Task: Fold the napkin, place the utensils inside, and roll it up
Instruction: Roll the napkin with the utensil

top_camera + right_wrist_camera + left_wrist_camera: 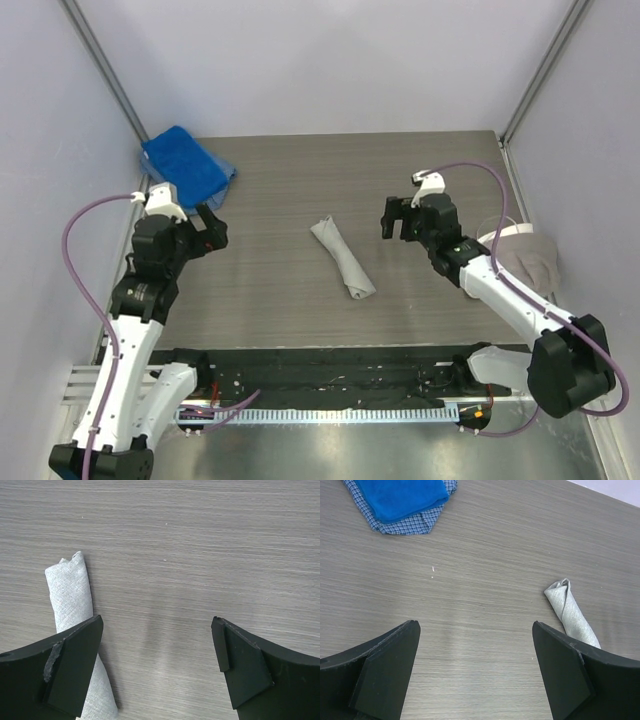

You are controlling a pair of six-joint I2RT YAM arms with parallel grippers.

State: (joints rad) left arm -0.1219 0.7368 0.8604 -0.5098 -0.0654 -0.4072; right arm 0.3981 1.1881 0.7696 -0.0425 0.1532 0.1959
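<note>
The light grey napkin (342, 258) lies rolled into a narrow bundle in the middle of the table, slanting from upper left to lower right. It also shows at the right of the left wrist view as the napkin (571, 613) and at the left of the right wrist view as the napkin (70, 595). The utensils are hidden from every view. My left gripper (210, 230) hangs open over bare table, left of the roll; in its own view, the left gripper (476, 627). To the right of the roll, my right gripper (398, 218) is open and empty; in its own view, the right gripper (157, 622).
A bright blue towel (183, 165) on a blue checked cloth (407, 525) lies at the far left corner. A beige-grey cloth (530, 262) sits on a white dish at the right edge. Walls close the table on three sides.
</note>
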